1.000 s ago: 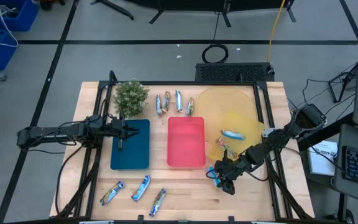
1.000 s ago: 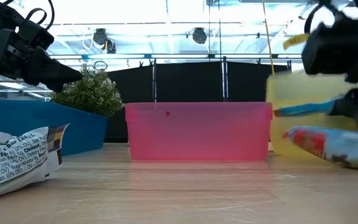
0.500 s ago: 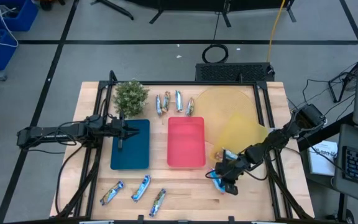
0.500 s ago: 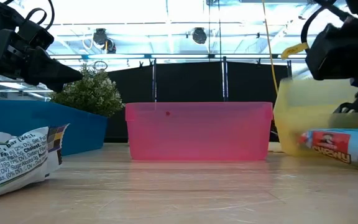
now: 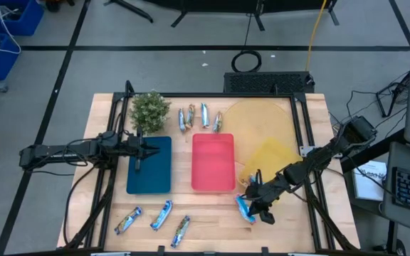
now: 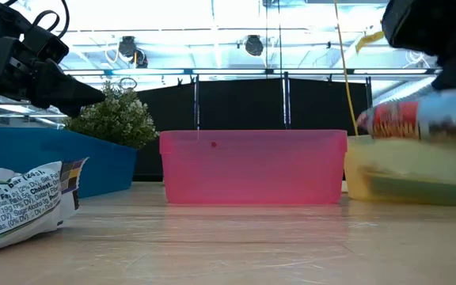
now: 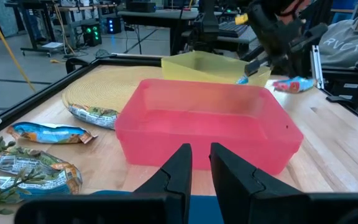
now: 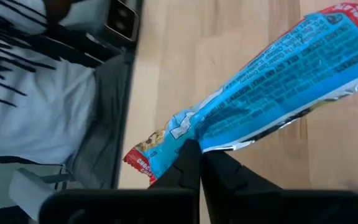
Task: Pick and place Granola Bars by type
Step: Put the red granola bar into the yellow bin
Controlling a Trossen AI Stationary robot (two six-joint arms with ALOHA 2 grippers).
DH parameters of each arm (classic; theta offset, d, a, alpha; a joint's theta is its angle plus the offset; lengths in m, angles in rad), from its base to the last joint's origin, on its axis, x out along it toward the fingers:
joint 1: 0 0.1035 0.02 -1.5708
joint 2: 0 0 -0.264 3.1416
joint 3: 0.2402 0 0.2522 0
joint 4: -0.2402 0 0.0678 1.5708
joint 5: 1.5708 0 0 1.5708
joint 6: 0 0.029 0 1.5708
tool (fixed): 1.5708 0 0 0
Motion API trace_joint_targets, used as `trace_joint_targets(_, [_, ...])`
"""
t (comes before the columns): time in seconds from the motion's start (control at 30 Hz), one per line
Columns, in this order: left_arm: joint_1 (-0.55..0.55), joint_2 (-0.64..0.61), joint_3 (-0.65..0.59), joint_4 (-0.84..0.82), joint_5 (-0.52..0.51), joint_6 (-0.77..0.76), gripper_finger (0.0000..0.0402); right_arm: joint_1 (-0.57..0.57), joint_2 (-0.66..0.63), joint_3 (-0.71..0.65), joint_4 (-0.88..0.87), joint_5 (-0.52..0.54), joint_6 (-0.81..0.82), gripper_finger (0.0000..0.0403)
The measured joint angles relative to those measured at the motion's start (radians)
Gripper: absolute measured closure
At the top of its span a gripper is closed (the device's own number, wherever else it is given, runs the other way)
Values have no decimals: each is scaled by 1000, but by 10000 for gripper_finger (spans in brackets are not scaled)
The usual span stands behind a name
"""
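My right gripper [image 5: 253,205] is near the table's front right, before the yellow tray [image 5: 267,158], and is shut on a blue foil Granola Bar [image 5: 245,208] with a red end. The low view shows that bar [image 6: 418,119] up in the air. My left gripper [image 5: 139,153] hangs over the blue tray [image 5: 150,167]; a narrow gap separates its fingers [image 7: 201,163] and nothing is in it. Several more bars [image 5: 200,117] lie behind the red tray [image 5: 213,162]. Three bars [image 5: 155,217] lie at the near left. My right gripper pinches the bar between its two fingertips at one long edge [image 8: 196,144], nearer the red end than the middle. The fingers come slanting down from above and lie across the bar. The bar is lifted clear of the table and lies roughly level [image 6: 386,120].
A small green plant [image 5: 150,110] stands at the far left beside the blue tray. A round woven mat [image 5: 262,117] lies behind the yellow tray. A large wrapper [image 6: 18,202] lies close to the low camera. A person sits beyond the table's right edge [image 7: 353,43].
My right gripper has shut on the blue bar that lay on the table before the yellow tray and has raised it clear. It has also shifted a little toward the near edge. The yellow tray, tipped up before, has sunk lower.
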Motion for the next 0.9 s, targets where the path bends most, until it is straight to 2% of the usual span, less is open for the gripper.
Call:
trace_joint_targets(0.13, [0,0,0,0,0,-1,334,0,-89,0,-12,37,-42,403])
trace_joint_targets(0.23, [0,0,0,0,0,-2,334,0,-192,1,-92,102,-72,403])
trace_joint_targets(0.4, [0,0,0,0,0,2,334,-2,-377,2,-424,254,-46,403])
trace_joint_targets(0.53, [0,0,0,0,0,5,334,-23,-467,2,-777,346,91,403])
trace_joint_targets(0.63, [0,0,0,-1,0,5,334,-42,-483,1,-951,375,206,403])
trace_joint_targets(0.77, [0,0,0,-1,0,5,334,-46,-476,0,-973,377,216,391])
trace_joint_targets(0.9, [0,0,0,-1,0,5,334,-53,-468,0,-955,354,206,352])
